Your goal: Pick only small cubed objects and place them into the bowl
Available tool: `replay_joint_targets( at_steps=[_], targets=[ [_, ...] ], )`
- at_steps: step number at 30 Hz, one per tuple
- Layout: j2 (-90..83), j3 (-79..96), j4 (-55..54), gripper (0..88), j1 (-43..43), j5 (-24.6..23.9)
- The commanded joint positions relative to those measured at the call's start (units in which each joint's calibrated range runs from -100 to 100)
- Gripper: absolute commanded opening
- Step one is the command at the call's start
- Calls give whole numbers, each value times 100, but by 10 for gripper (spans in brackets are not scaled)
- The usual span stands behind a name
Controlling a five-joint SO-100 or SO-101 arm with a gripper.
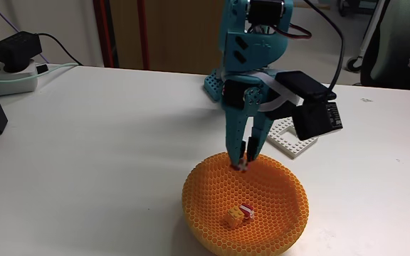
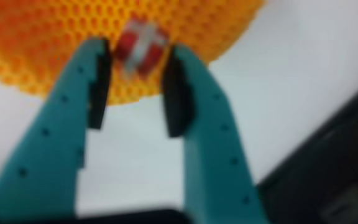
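Clearly the gripper (image 1: 243,162) hangs over the far rim of the bowl (image 1: 212,206), at about 12 o'clock on its edge in the fixed view, fingers pointing nearly straight down. Between them sits a red cube with white stripes (image 2: 140,47) — the wrist view, though blurred, shows it at the very fingertips with the orange lattice behind it. The black pads (image 2: 99,84) stand a little apart from the cube's sides there, so whether the jaws are pinching it or have just let go I cannot tell. Holding it above the lattice makes sense: a drop from this spot would likely land inside.

2 cubes already lie on the bowl floor — a yellow-orange cube (image 1: 231,215) and another red-and-white cube (image 1: 245,210), touching, near 6 o'clock from the gripper. A white studded plate (image 1: 290,142) rests on the table (image 1: 105,149) beyond the bowl, at roughly 1 o'clock, rightly left alone.
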Motion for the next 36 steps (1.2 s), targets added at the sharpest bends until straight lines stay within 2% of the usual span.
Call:
replay_joint_targets(
  at_steps=[1,5,8,12,13,18,22,29,36],
  targets=[
    [-172,165,-446,223,60,308],
    [-257,493,-994,223,-24,816],
    [-797,1263,-1524,185,-52,1148],
    [-1791,2062,-1689,16,78,1763],
    [-1962,2149,-1645,1,97,1963],
    [-3117,2948,-1584,1,-5,2593],
    [-4433,4123,-1741,3,13,2852],
    [-5882,5510,-1750,68,125,2930],
    [-7653,6858,-1515,65,377,2979]
  ],
)
